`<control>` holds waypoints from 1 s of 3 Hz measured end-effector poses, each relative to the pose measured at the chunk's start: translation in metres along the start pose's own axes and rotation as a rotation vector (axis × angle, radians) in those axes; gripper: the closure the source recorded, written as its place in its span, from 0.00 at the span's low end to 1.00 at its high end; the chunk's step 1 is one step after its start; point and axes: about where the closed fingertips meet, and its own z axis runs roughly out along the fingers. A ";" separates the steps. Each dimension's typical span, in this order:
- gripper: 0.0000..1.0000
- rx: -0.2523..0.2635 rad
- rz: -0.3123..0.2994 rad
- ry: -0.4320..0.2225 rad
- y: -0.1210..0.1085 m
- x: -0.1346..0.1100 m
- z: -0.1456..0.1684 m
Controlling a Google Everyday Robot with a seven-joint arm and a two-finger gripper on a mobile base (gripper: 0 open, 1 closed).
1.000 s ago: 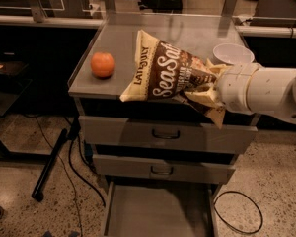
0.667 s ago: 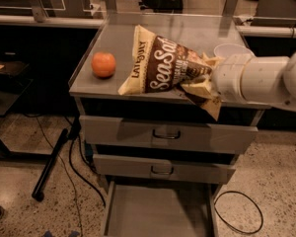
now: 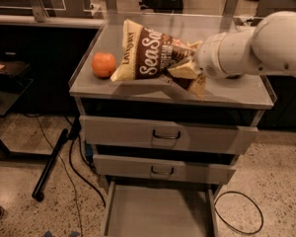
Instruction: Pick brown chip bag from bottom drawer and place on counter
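Observation:
The brown chip bag (image 3: pixel 150 53), dark brown and cream with white "Sea Salt" lettering, hangs over the middle of the counter (image 3: pixel 98 85), its lower left corner close to the top. My gripper (image 3: pixel 187 67) comes in from the right on a thick white arm and is shut on the bag's right end. Whether the bag touches the counter is hard to tell. Below, the bottom drawer (image 3: pixel 158 214) stands pulled out, its flat grey floor bare.
An orange (image 3: pixel 104 64) sits on the counter's left side, just left of the bag. Two shut drawer fronts with dark handles (image 3: pixel 166 135) are under the top. A black cable loops on the floor at the right, and a dark pole leans at the left.
The arm has carried the bag further back and left over the counter, closer to the orange. The bag has stayed at about the same height over the top.

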 end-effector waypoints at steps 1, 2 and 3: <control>1.00 -0.024 0.015 0.026 -0.015 0.005 0.020; 1.00 -0.029 0.025 0.056 -0.033 0.013 0.034; 1.00 -0.028 0.040 0.084 -0.048 0.020 0.045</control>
